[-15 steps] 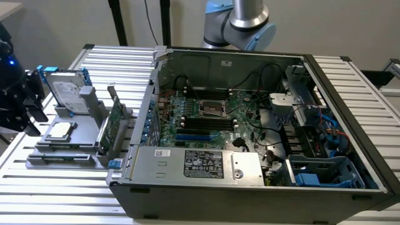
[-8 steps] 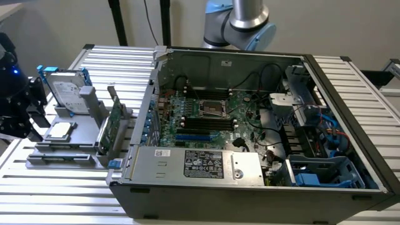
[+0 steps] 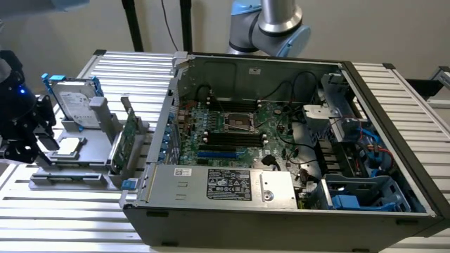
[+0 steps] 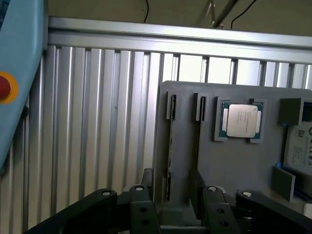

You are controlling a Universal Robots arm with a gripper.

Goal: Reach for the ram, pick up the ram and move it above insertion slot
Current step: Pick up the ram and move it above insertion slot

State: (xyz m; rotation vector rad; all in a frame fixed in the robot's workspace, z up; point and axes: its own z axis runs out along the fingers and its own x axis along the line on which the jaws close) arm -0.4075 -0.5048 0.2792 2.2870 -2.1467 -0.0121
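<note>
In the exterior view the end effector [image 3: 31, 149] hangs at the exterior view's left, over the gray holder [image 3: 70, 179] on the desk [image 3: 70, 224], beside the open computer case [image 3: 281, 232]. In the wrist view its fingers [image 4: 139, 207] are spread apart. The ram [image 4: 170, 146] stands on its edge in a slot of the holder, in line with the gap between them.

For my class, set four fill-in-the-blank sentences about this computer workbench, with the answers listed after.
The end effector holds ___.
The hard drive stands on the exterior view's ___ of the computer case.
The processor lies on a holder coloured ___.
The case's side is ___, showing the motherboard.
Missing words: nothing; left; grey; open.
</note>
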